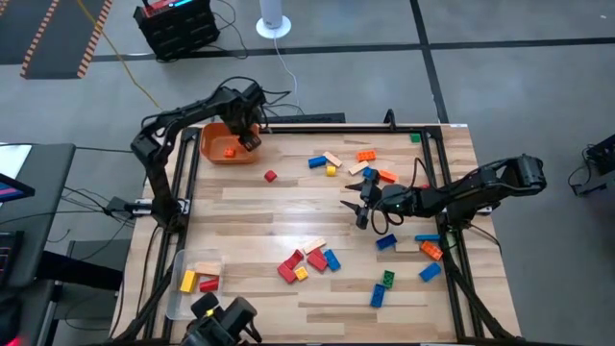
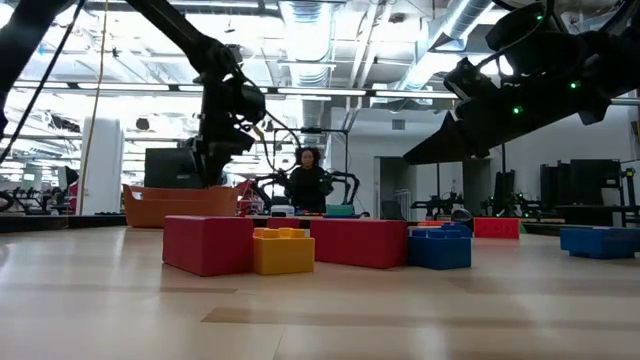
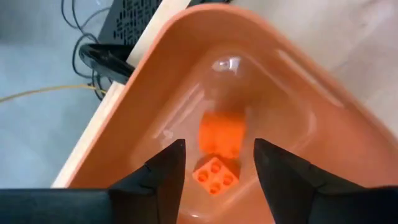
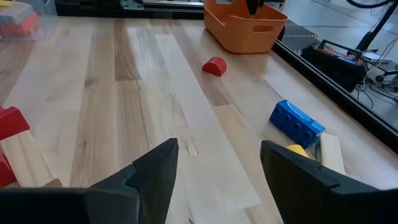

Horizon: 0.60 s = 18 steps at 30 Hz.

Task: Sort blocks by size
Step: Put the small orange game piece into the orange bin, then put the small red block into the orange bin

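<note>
The pale wooden plank table [image 1: 250,207] carries scattered small coloured plastic toy bricks [image 1: 309,260], an orange plastic bin [image 1: 219,144] and a clear plastic tub [image 1: 177,288].

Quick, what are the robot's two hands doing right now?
Left gripper: open, empty, over the orange bin.
Right gripper: open, empty, above the table.

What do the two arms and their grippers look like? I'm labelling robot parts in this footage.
Both arms are dark, slim and jointed, with black cables looping alongside. The left gripper and the right gripper each end in two black, wedge-shaped fingers. In the low view, small green lights glow on one arm's housing. No markings are legible.
</note>
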Available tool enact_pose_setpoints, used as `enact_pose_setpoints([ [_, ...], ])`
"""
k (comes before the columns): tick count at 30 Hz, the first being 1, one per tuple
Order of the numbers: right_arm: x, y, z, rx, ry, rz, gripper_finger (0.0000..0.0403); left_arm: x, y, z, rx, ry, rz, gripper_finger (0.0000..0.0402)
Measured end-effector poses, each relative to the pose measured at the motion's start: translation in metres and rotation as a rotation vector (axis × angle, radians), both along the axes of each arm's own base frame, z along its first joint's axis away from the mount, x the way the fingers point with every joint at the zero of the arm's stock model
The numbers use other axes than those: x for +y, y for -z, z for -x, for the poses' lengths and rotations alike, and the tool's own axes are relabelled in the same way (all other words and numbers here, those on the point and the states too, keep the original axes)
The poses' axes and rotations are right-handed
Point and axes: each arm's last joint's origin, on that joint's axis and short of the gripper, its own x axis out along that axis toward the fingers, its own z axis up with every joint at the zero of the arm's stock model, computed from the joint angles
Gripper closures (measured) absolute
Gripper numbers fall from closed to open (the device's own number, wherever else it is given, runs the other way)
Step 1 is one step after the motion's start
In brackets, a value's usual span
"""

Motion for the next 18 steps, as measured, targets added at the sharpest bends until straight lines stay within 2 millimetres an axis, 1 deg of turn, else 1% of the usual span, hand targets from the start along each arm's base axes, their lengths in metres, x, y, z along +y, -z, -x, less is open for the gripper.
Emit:
enact_pose_setpoints([
  [4,0.0,0.0,0.0,0.0,0.0,0.0,0.0143,-0.011,-0.016,-0.003,-0.028,0.036,-0.034,0.0209],
  [7,-0.001,0.0,0.0,0.0,0.003,-0.001,0.0143,-0.028,-0.03,-0.013,-0.068,0.09,-0.077,0.0208],
  [10,-0.004,0.0,0.0,-0.001,0.016,-0.001,0.0143,-0.053,-0.043,-0.035,-0.133,0.184,-0.131,0.0208],
  [13,-0.007,0.0,0.0,-0.001,0.031,-0.001,0.0143,-0.084,-0.047,-0.064,-0.199,0.29,-0.171,0.0207],
  [16,-0.008,0.0,0.0,-0.001,0.035,-0.002,0.0143,-0.113,-0.042,-0.091,-0.235,0.362,-0.195,0.0207],
  [18,-0.006,0.0,0.0,-0.001,0.027,-0.003,0.0143,-0.125,-0.032,-0.102,-0.215,0.399,-0.181,0.0207],
])
